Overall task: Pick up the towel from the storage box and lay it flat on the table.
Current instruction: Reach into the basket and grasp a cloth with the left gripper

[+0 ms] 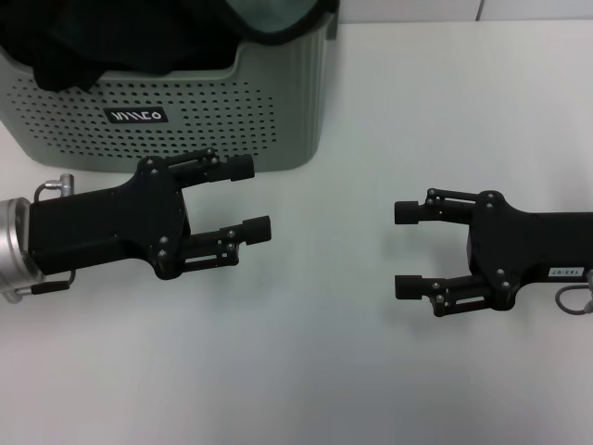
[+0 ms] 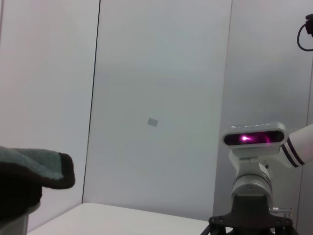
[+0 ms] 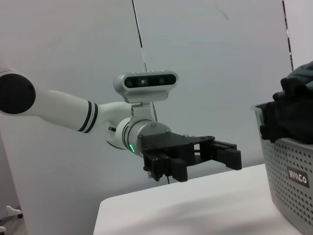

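The storage box [image 1: 185, 111], sage green with holes and a dark label, stands at the back left of the white table [image 1: 352, 380]. The towel [image 1: 278, 19] lies heaped in it, grey-green face up with black edging, next to a black cloth [image 1: 93, 42]. My left gripper [image 1: 252, 197] is open and empty, hovering just in front of the box. My right gripper [image 1: 406, 249] is open and empty over the table's right part, facing the left one. The towel's edge shows in the left wrist view [image 2: 34, 164]. The right wrist view shows the box [image 3: 288, 181] and the left gripper [image 3: 210, 159].
The black cloth [image 3: 286, 112] hangs over the box rim. A pale wall stands behind the table. The right arm's wrist camera [image 2: 254, 138] shows in the left wrist view.
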